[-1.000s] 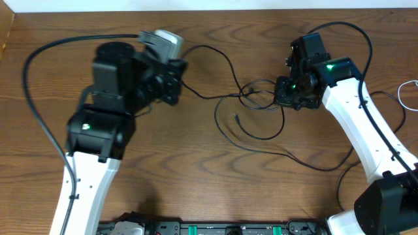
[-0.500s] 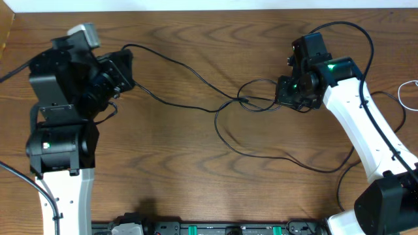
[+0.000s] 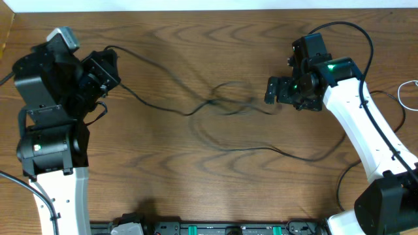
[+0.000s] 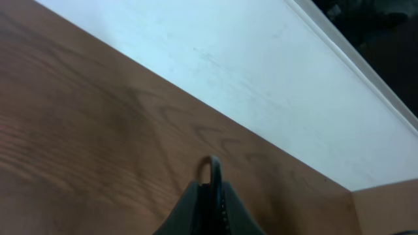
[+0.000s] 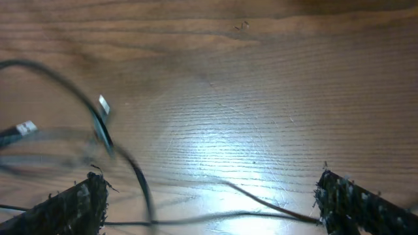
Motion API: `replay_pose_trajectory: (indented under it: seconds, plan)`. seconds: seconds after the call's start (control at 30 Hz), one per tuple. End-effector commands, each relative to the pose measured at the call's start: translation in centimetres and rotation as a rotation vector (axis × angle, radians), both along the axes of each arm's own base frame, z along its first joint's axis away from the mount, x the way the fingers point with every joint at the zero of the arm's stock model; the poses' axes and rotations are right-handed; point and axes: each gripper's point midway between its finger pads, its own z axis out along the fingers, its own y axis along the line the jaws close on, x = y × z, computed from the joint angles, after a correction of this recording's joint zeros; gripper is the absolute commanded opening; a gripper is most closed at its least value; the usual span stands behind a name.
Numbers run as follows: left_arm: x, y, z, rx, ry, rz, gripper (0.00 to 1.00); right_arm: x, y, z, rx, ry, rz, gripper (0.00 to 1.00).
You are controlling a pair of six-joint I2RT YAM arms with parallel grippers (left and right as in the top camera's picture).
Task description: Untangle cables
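**Left pinches, right gapes**

Your left gripper (image 3: 106, 65), at ten o'clock on the table (image 3: 196, 189), is clamped on the black cable (image 3: 163, 108), probably to draw it out straight; the cord trails toward three o'clock; its blurred loops lie at nine o'clock of your right gripper (image 3: 274, 91), jaws wide, holding nothing.

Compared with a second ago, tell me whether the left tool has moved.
Yes. The left tool has travelled left across the table, away from its middle toward the left edge, dragging the black cable along.
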Motion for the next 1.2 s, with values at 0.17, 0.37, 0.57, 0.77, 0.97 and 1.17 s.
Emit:
replay_pose_trajectory:
  seconds: [0.17,0.37,0.57,0.77,0.97,1.17]
  plan:
    - [-0.5,3.1,-0.2,-0.007,0.015,0.096,0.08,0.1,-0.6,-0.2,-0.019,-0.002,-0.007,0.99]
    - [-0.6,3.4,-0.5,-0.158,0.049,0.170,0.08,0.2,1.7,0.4,0.085,-0.027,0.110,0.99]
    - [-0.8,1.4,-0.2,-0.296,0.070,0.110,0.08,-0.7,7.7,2.9,0.337,-0.129,0.461,0.99]
    - [-1.4,-2.0,0.4,-0.358,0.080,-0.060,0.08,-2.3,11.6,4.3,0.419,-0.208,0.686,0.99]
    - [-2.0,-5.6,0.7,-0.372,0.097,-0.185,0.08,-3.4,15.4,5.1,0.427,-0.293,0.835,0.99]
    - [-2.7,-9.1,0.7,-0.367,0.116,-0.291,0.08,-4.1,18.8,6.3,0.453,-0.382,0.928,0.99]
